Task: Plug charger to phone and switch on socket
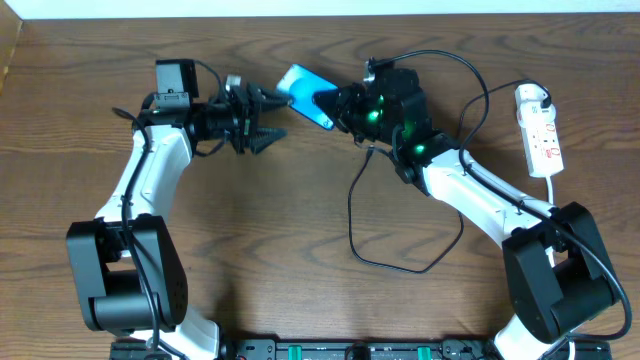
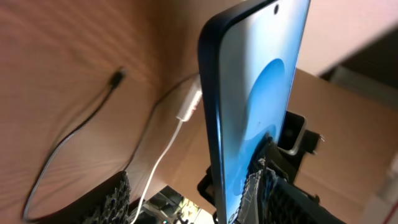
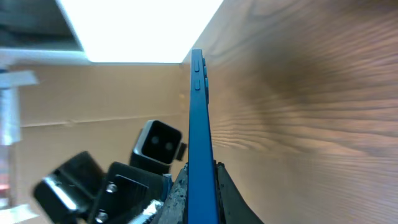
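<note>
The phone, blue screen lit, is lifted off the table with my right gripper shut on its right end. In the right wrist view the phone stands edge-on between the right gripper fingers. My left gripper is open at the phone's free left end. In the left wrist view one finger lies in front of the screen and the other finger stands well apart. The charger loops loose on the table, its tip lying free. The socket lies at the far right.
A white cord runs from the socket toward the table's near edge. The charger cable's loop lies on the table beside my right arm. The table's back edge is close behind both grippers.
</note>
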`<action>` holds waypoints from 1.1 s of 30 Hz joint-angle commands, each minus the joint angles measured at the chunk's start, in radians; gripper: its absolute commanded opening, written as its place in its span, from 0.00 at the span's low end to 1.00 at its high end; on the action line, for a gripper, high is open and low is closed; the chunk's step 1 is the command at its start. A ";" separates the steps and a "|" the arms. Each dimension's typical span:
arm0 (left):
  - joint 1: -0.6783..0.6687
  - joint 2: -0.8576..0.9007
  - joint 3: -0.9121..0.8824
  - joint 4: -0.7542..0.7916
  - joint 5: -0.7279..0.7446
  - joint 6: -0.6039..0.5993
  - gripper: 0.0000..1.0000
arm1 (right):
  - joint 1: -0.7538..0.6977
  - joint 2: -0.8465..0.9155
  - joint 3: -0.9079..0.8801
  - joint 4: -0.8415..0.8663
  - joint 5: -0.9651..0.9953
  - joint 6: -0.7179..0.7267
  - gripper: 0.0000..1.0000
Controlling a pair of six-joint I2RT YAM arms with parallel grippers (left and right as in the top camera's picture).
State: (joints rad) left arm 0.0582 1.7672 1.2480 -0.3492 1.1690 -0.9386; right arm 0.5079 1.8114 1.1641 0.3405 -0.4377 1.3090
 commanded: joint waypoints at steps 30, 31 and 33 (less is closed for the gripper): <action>0.002 -0.022 0.022 0.513 -0.010 -0.385 0.47 | 0.080 -0.027 0.018 0.191 0.142 0.538 0.02; 0.002 -0.022 0.022 0.525 -0.010 -0.388 0.47 | 0.082 -0.027 0.018 0.190 0.141 0.538 0.02; 0.002 -0.022 0.022 0.536 -0.010 -0.399 0.46 | 0.083 -0.027 0.018 0.191 0.141 0.538 0.02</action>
State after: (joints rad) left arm 0.0582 1.7660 1.2491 0.1738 1.1683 -1.3060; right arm 0.5804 1.8114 1.1641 0.5167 -0.3157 1.8278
